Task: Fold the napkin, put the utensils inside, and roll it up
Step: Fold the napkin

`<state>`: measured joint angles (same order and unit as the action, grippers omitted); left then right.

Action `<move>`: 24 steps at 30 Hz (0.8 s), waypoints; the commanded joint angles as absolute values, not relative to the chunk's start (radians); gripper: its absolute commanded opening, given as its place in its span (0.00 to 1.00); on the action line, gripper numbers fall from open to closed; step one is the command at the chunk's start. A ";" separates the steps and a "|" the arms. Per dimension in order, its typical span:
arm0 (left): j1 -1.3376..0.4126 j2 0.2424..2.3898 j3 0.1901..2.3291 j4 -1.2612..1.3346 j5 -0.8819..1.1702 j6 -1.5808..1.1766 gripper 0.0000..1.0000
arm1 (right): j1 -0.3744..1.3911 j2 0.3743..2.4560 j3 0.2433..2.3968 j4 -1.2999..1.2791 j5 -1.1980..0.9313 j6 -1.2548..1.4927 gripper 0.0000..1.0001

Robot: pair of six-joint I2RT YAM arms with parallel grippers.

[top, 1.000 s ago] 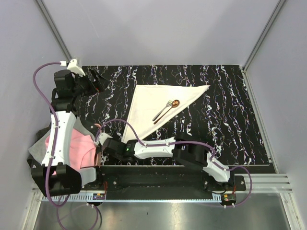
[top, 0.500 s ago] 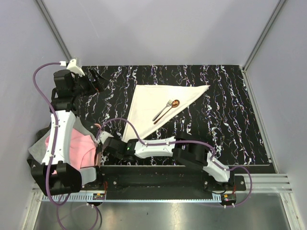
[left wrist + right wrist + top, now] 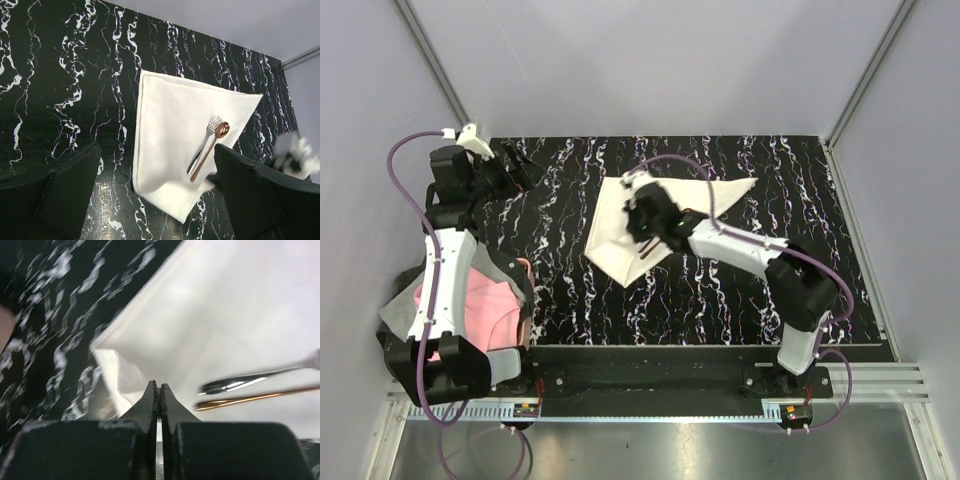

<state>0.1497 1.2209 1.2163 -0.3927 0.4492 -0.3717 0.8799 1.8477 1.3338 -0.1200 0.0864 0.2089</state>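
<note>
Plenty of black marbled desk (image 3: pixel 840 200) bare to the right of the napkin (image 3: pixel 610 245) and toward the near edge; less at the far edge, with the cloth's long side close to it. Crowded on the left by a pink and grey cloth (image 3: pixel 470 310) bunched at the desk's near left side under the left arm.

Hidden from above by the right arm: fork (image 3: pixel 204 145) and copper-brown utensil (image 3: pixel 207 155), lying close together on the napkin, plain only in the wrist views. Seen from above and from both wrists: a raised flap at the napkin's edge.

Pinched tight on that flap, fingers together: right hand (image 3: pixel 157 388), utensil handles just beyond. Spread wide, holding nothing, hovering well left of the napkin: left hand (image 3: pixel 157 155).
</note>
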 commanded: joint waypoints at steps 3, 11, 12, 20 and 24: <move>0.155 1.256 1.204 -0.341 0.480 -0.382 0.99 | 0.632 1.784 1.275 -0.071 -0.049 0.209 0.00; 0.155 1.284 1.200 -0.336 0.489 -0.388 0.99 | 0.485 1.833 1.293 -0.060 -0.112 0.204 0.00; 0.156 1.285 1.200 -0.336 0.491 -0.390 0.99 | 0.473 1.839 1.302 -0.060 -0.118 0.199 0.00; 0.155 1.293 1.198 -0.333 0.492 -0.391 0.99 | 0.433 1.913 1.339 -0.060 -0.135 0.178 0.00; 0.155 1.296 1.197 -0.331 0.494 -0.391 0.99 | 0.420 1.927 1.347 -0.055 -0.134 0.170 0.00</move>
<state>0.1497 1.2934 1.1999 -0.3870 0.4637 -0.3862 0.4366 1.9182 1.2972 -0.0921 -0.1192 0.1947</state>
